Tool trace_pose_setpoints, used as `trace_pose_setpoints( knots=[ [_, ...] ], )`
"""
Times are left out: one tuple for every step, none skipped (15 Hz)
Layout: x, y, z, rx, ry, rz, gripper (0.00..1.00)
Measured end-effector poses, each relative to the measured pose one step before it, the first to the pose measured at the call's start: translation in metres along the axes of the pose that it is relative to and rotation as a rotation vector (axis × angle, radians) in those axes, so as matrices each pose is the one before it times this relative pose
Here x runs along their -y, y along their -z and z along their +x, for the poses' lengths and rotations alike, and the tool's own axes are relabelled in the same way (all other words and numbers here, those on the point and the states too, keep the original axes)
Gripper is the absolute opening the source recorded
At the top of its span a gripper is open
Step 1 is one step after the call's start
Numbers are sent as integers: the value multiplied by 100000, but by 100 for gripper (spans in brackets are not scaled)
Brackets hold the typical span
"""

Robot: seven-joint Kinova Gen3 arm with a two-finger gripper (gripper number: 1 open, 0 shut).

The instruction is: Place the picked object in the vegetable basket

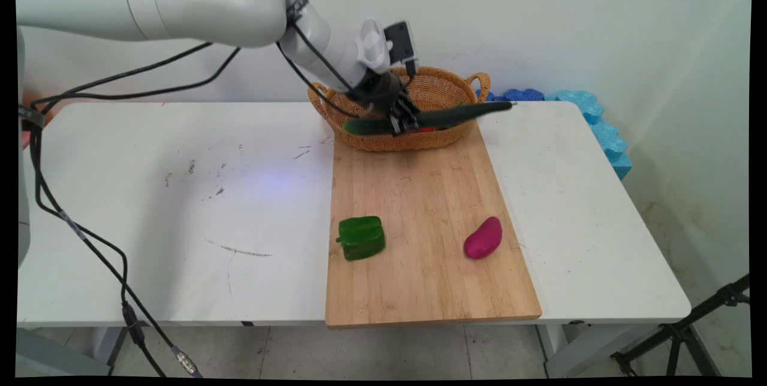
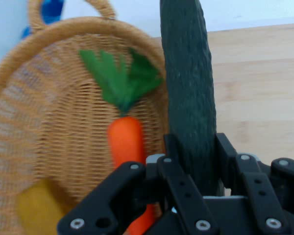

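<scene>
Above the near rim of the wicker basket [image 1: 446, 89], at the far end of the wooden cutting board [image 1: 428, 224], the pincer [image 1: 402, 122] is clamped on a long dark green cucumber [image 1: 473, 111]. It grips the cucumber left of its middle, so the longer part reaches right, past the basket's right side, and only a short stub shows to the left. The cucumber lies nearly level, tilted slightly up to the right, and seems to hang clear of the weave rather than rest on it.

The hand view shows the cucumber [image 2: 188, 93] running up between the fingers, with the basket [image 2: 63, 112] to one side. In it lie a toy carrot [image 2: 125, 142] with green leaves and a yellow thing [image 2: 36, 208] too blurred to name.

Because the grip is off-centre, the long end could sag or swing, so slow, steady travel suits it. It is also longer than the basket is wide, so its ends could catch the rim or a handle.

Nearer on the board, well apart from each other, sit a green bell pepper [image 1: 361, 238] and a magenta, potato-shaped piece [image 1: 483, 238]. The white surface [image 1: 180, 206] carries the board.
</scene>
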Motion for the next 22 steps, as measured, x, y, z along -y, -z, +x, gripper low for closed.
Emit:
trace_pose_setpoints(
  knots=[
    [1004,210,76,299,-1905,1502,0],
    [1033,143,-20,367,-2077,1505,0],
    [886,41,-56,302,-1946,1185,0],
    [584,-6,-61,206,-1304,737,0],
    [1042,-80,-155,409,-2388,1299,0],
    [882,-102,-166,332,-1986,1084,0],
    [591,-114,-144,234,-1298,690,0],
    [848,-181,-216,281,-1954,953,0],
    [526,-185,-182,217,-1276,505,0],
    [722,-261,-289,254,-1830,662,0],
    [757,-392,-329,177,-2184,539,0],
    [672,-439,-413,231,-2038,363,0],
    [512,-384,-379,211,-1784,223,0],
    [296,-280,-255,151,-1204,53,0],
    [427,-419,-400,203,-1640,27,0],
    [240,-301,-273,128,-1011,-65,0],
    [318,-426,-417,196,-1433,-147,0],
    [171,-284,-270,97,-888,-187,0],
    [240,-406,-387,128,-1212,-273,0],
    [121,-260,-264,79,-749,-230,0],
    [164,-358,-398,112,-980,-321,0],
    [93,-228,-242,26,-588,-216,0]
  ],
)
